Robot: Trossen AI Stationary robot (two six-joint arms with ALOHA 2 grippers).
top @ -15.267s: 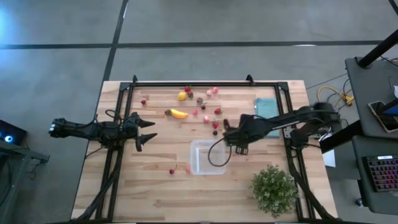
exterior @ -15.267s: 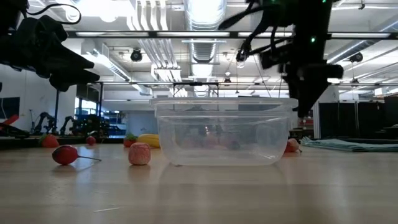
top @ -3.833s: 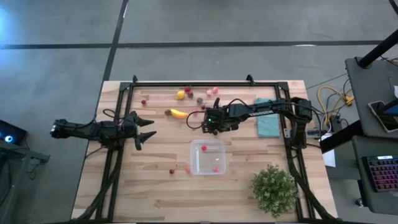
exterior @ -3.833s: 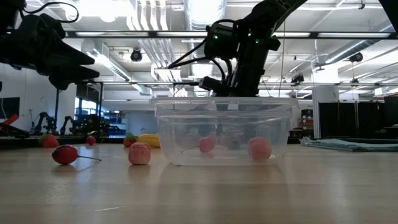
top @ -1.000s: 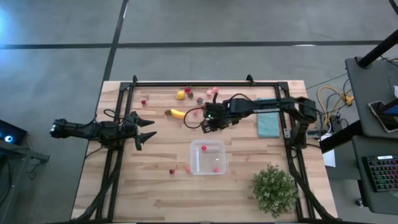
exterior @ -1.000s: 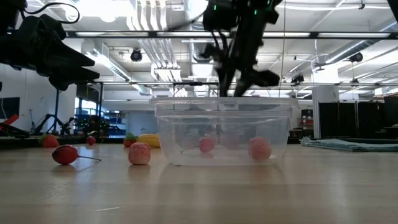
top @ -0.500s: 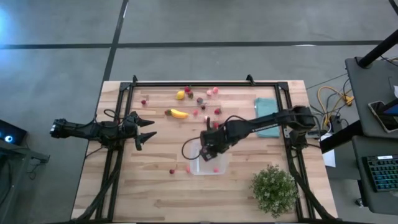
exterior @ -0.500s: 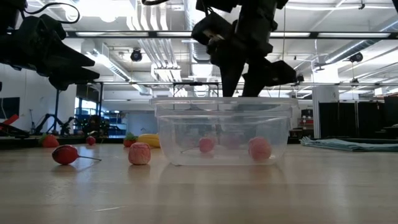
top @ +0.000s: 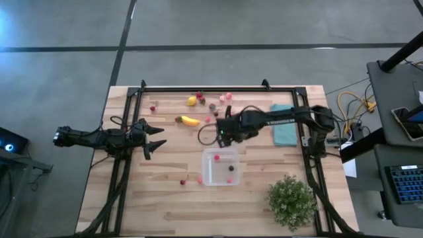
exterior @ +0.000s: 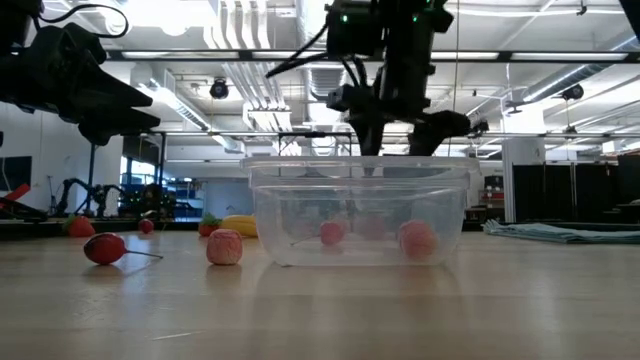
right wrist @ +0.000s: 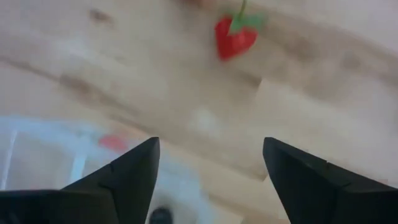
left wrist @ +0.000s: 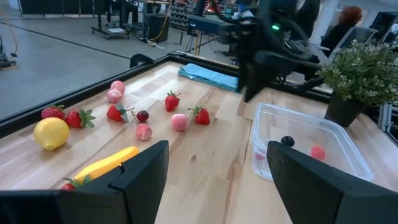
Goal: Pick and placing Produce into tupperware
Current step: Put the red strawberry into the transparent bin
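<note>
Now the right gripper (top: 223,134) hangs above the counter (top: 165,198) just beyond the far rim of the tupperware (top: 221,166), its jaws spread wide with nothing between them. In its wrist view the two dark fingers (right wrist: 118,177) stand well apart over the container's edge, and a red strawberry (right wrist: 235,35) lies on the wood ahead of them.

Inside the tupperware sit a dark berry (top: 230,168), a red piece (top: 216,158) and a pink piece (top: 229,180). The low view shows pink pieces on the container floor (exterior: 416,240).

The left gripper (top: 154,137) waits over the counter's left edge, jaws wide apart and holding nothing.

Most of the produce lies loose toward the far side: a banana (top: 190,121), a lemon (top: 193,101) and a scatter of red and pink berries (top: 228,96). Two more small pieces (top: 183,182) rest just left of the tupperware. A teal cloth (top: 285,132) and a potted plant (top: 291,200) sit on the right side.
</note>
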